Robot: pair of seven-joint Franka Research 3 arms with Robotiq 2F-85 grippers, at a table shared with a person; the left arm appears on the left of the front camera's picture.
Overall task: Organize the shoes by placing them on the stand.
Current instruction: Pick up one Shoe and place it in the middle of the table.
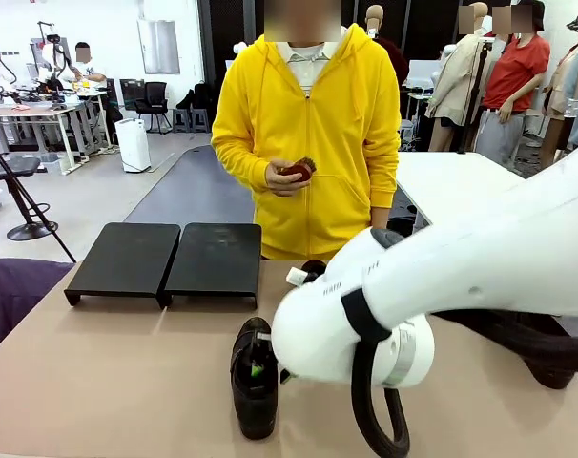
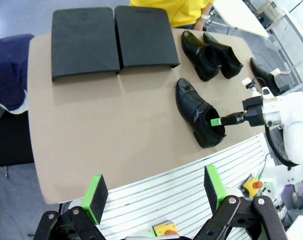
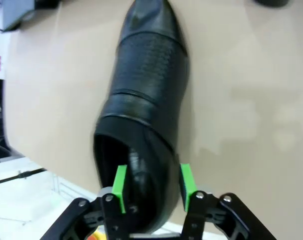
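Grip matters most: the right gripper (image 3: 152, 186), jaws half spread, straddles the heel wall of the black loafer (image 3: 151, 85) lying just ahead on the table (image 1: 108, 382), clamped or not I cannot tell, with the stand (image 1: 165, 260) beyond the toe, leftward.

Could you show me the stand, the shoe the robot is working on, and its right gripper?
Stand (image 2: 84, 42): left wrist view, top of one platform.
Shoe (image 3: 151, 75): right wrist view, its textured upper.
Right gripper (image 3: 152, 172): right wrist view, midway between its two fingers, at the shoe's heel.
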